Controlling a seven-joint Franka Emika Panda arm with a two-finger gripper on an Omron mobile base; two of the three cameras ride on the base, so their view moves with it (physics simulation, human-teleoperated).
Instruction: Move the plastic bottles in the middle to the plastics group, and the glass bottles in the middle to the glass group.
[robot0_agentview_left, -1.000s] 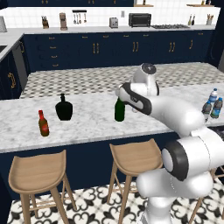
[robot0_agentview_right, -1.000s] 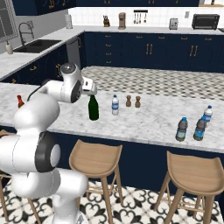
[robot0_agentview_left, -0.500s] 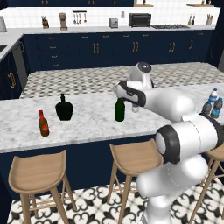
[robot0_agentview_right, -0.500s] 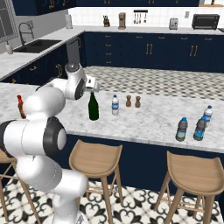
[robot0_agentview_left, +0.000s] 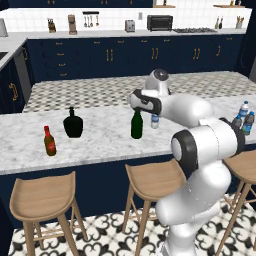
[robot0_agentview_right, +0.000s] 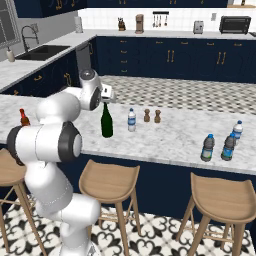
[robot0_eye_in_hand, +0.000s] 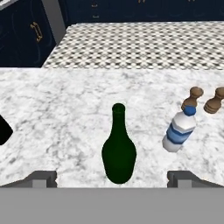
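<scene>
Hand view looks down on the tall dark green glass wine bottle (robot0_eye_in_hand: 118, 151), upright between the tool's (robot0_eye_in_hand: 112, 178) fingertips (robot0_eye_in_hand: 43, 178), which stand wide apart and grip nothing, apparently lined up to take it. It sits mid-bench (robot0_agentview_left: 100, 137), nearer the stool-side edge. A small clear plastic water bottle with a blue label (robot0_eye_in_hand: 178, 130) stands just beside it, with what seem two brown pepper shakers (robot0_eye_in_hand: 192, 97) behind.
</scene>
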